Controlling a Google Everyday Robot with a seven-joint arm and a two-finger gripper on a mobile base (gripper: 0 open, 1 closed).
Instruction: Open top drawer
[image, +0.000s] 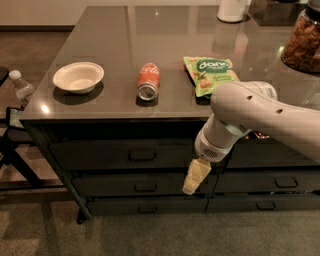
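The top drawer (100, 155) is the tall dark front just under the countertop on the left side, and it is closed. Its small rectangular pull handle (142, 155) sits at its centre. My gripper (193, 179) hangs from the white arm (250, 112), pointing down and left. It is in front of the drawer fronts, right of and a little below the handle, level with the second drawer (145, 187), and not touching the handle.
On the countertop are a white bowl (78, 76), a red soda can (148, 81) lying down, a green snack bag (209, 74), a nut jar (301, 47) and a white container (232, 9). A water bottle (21, 86) and a black frame (12, 155) stand at the left.
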